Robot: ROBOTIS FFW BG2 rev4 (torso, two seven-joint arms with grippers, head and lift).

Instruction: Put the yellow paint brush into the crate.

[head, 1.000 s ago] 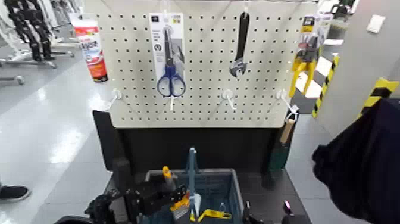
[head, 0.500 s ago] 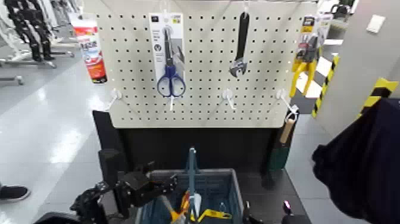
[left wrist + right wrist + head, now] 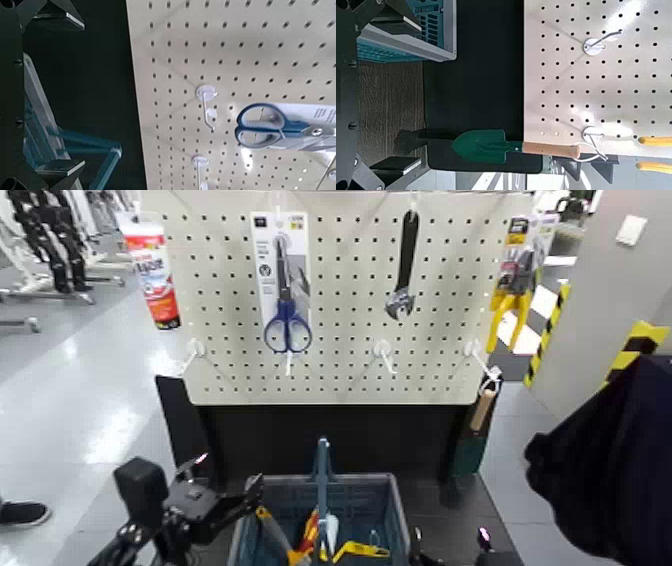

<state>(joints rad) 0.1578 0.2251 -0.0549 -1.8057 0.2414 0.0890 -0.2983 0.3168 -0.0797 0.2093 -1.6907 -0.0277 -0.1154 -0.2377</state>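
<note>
Yellow-orange at its tip and grey along its handle, the paint brush (image 3: 276, 529) lies slanted inside the crate (image 3: 340, 478), to the left of the tall blue centre handle (image 3: 323, 480), with the tip end raised toward the back left corner. Whether that tip touches the side I can't tell from here, and the bristle end is hard to make out among the other things. Just above that corner hangs the robot's left gripper (image 3: 257, 492), its fingers spread wide and apart from the brush. The right gripper (image 3: 406, 93) waits low on the other side, beyond the crate's right edge, its fingers spread too, with bare space between them. Beside the brush in the crate I can see an orange-red piece (image 3: 310, 527), a pale piece (image 3: 331, 530) and a bent yellow piece (image 3: 360, 548) reaching right of the centre handle. Behind it all stands a cream pegboard (image 3: 345, 370), where a red and white tube (image 3: 155, 285), blue-handled scissors (image 3: 287, 325) on a card, a wrench (image 3: 402, 280) with a black grip and yellow-handled pliers (image 3: 512, 300) hang in a row. A green trowel (image 3: 470, 454) with a wooden handle hangs lower, from the hook (image 3: 474, 350) at the right.
</note>
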